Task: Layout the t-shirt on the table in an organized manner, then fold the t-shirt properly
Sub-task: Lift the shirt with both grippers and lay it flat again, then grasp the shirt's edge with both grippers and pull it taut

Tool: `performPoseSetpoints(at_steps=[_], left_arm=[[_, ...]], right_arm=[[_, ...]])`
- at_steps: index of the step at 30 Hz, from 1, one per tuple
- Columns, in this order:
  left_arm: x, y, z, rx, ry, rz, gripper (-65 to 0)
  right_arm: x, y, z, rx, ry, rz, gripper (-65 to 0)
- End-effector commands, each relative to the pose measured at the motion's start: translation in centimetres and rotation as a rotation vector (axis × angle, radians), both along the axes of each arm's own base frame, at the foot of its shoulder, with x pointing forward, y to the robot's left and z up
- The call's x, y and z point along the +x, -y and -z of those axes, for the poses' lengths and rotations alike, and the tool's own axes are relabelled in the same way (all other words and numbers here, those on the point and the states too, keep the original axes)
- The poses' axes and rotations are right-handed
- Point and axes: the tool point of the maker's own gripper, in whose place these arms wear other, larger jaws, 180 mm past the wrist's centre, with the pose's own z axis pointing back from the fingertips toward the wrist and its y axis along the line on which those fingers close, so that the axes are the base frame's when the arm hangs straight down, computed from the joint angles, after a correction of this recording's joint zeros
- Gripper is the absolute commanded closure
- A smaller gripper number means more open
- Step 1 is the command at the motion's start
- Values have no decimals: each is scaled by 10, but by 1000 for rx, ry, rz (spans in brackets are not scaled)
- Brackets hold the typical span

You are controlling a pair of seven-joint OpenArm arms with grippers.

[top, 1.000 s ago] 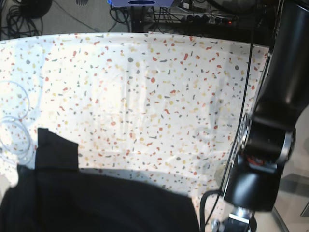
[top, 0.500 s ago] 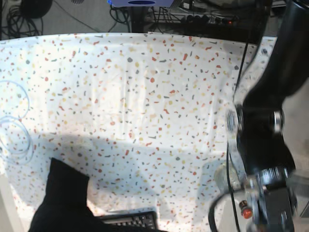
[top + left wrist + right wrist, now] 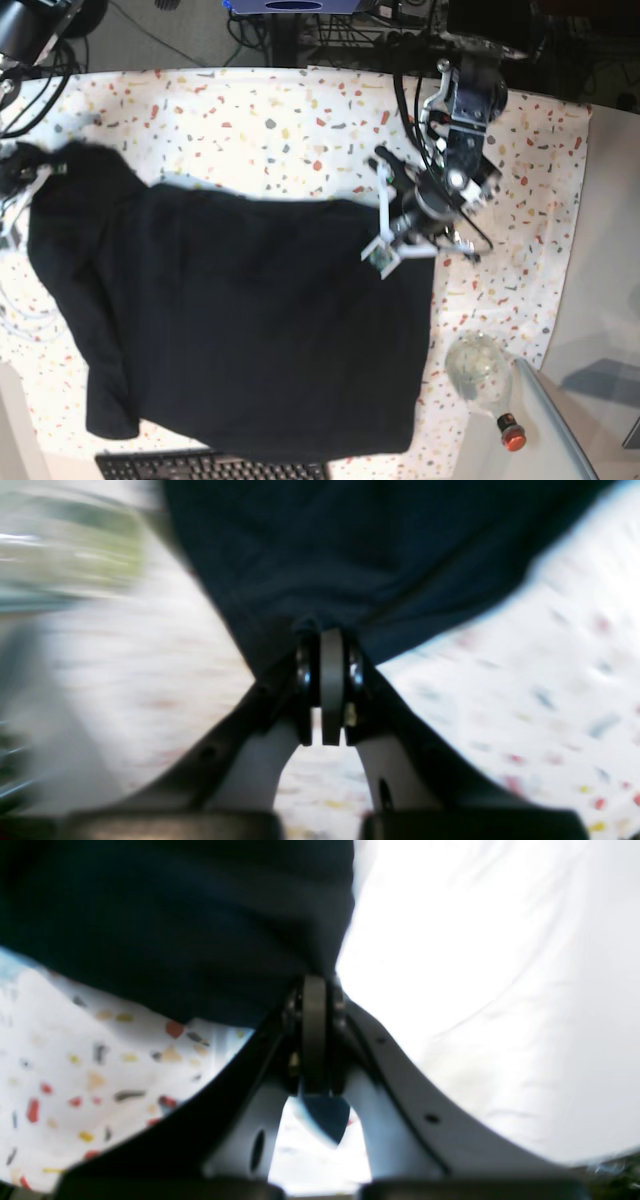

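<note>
The t-shirt (image 3: 250,320) hangs and drapes as a broad black sheet over the near half of the table (image 3: 300,130), its top edge drawn fairly straight between two held corners and its lower hem reaching almost to the black keyboard (image 3: 210,466) at the table's front edge. That taut upper line looks deliberate: gripping two far corners and holding them apart lets the fabric spread flat under its own weight rather than bunching, which suits laying it out before any fold. The left gripper (image 3: 324,645) is clamped on a bunch of the dark cloth, jaws pressed together with fabric pinched at the tips; in the base view it sits at the shirt's upper corner on that view's right. The right gripper (image 3: 314,990) is likewise closed on the black fabric, at the corner on that view's left, though there the arm is only partly in frame and the wrist pictures are blurred, so exactly which part of the garment each holds is uncertain. One sleeve trails down the left side of that view, still rumpled. A clear bottle with a red cap sits just beside the shirt's lower corner, clear of it.
</note>
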Motion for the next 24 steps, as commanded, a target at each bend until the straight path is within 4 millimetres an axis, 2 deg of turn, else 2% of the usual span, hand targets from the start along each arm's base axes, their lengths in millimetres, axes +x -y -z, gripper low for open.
performPoseSetpoints(at_steps=[1,2,4,8,13,15,19,22,23,24], left_arm=[[-2,-4,6,-1,-3,-3,0],[-14,-7,22,0,-46,-16,0],[-26,-11,37,6,-91,-44,0],[-29,-13,40,9,-100,-48,0],[-31,-13,40,14,-104,-49,0],[-39,-14,45,17,-123,-49,0],[-48,-22,49,37,-140,-45,0],[-57,-43,51,146,-199,-75,0],[-60,-49,50,177,-215,-84,0],[-60,-51,47,191,-214,-88,0]], right_arm=[[9,6,-5,9,45,3,0],[3,6,6,35,33,20,0],[-5,10,16,67,28,62,0],[-15,23,19,62,15,96,0],[-27,27,23,53,-17,97,0],[-38,27,27,48,-63,100,0],[-55,25,34,49,-157,110,0],[-59,26,31,33,-183,110,0],[-60,28,27,20,-184,106,-38],[-60,29,21,5,-169,102,-104]])
